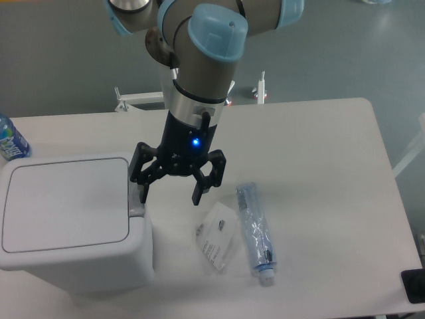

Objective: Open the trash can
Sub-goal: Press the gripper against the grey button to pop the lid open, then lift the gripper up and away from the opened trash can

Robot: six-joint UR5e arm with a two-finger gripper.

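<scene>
The trash can [66, 219] is a big white boxy bin at the table's front left, its flat lid down. A grey push-button tab [137, 203] sits at its right edge. My gripper [169, 196] hangs open just right of the bin, fingers pointing down. Its left fingertip [143, 195] is right over the grey tab; whether it touches the tab cannot be told. The right finger is over bare table. Nothing is held between the fingers.
A small clear packet [217, 236] and a flattened plastic bottle [255, 232] lie on the white table right of the gripper. A blue-labelled bottle [9, 138] stands at the far left edge behind the bin. A dark object [414, 286] sits at the front right corner.
</scene>
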